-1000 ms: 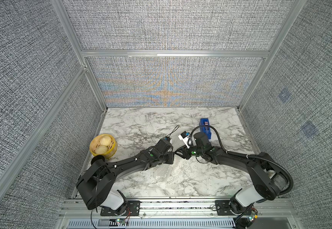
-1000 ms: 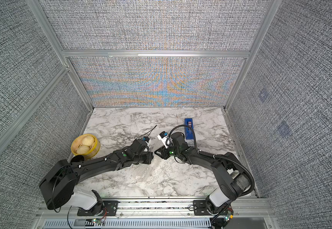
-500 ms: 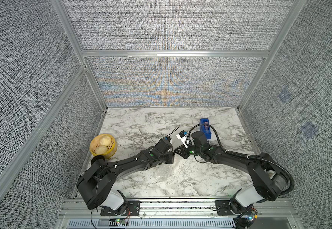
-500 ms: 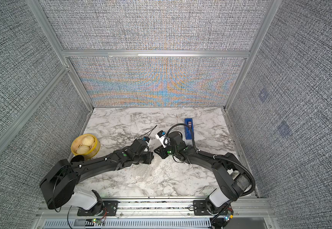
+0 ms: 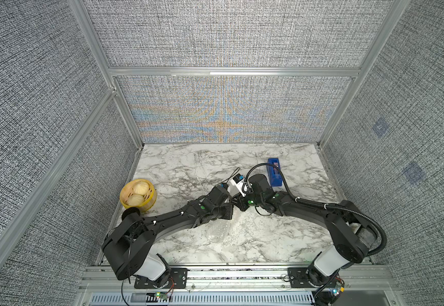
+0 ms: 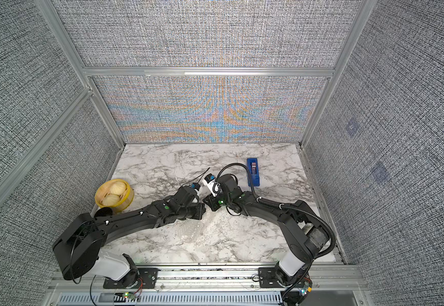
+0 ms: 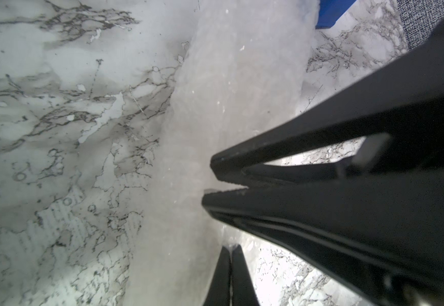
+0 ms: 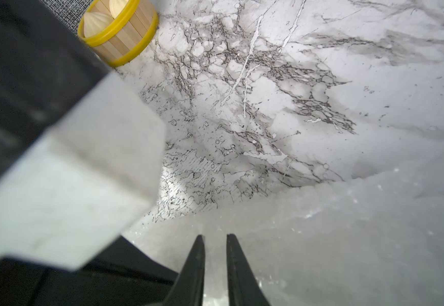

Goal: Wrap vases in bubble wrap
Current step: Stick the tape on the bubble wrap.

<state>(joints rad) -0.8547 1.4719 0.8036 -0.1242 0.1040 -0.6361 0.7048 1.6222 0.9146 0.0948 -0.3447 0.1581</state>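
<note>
Grey woven wall panels [image 5: 215, 39] in an aluminium frame [image 5: 231, 71] enclose a white marble tabletop [image 5: 189, 164] veined in grey. Left of centre in both top views stands a yellow-rimmed steamer basket [image 5: 150, 204] holding 2 pale buns [image 5: 139, 188]. Right of centre lies a blue box [image 5: 274, 172]; the small dark panel on its top is too small to read. 2 black arms meet at the centre of the frame. A white camera module [image 5: 238, 182] on the right wrist bears black markings, not legible.

Task item: the bubble wrap [image 5: 219, 229], a clear dotted sheet, lies on the marble just below the 2 wrists at frame centre in both top views. The left wrist view shows it as a pale, cloudy raised band across the marble. The vase is not discernible in any view; whether it lies inside that band cannot be told.

End effectors: the left gripper [image 7: 231, 247] has its jaws fully together, tips against the wrap; whether film is caught between them cannot be told. The right gripper [image 8: 214, 235] has its jaws drawn to a narrow slit, over the bubble wrap, just beside the left gripper.
</note>
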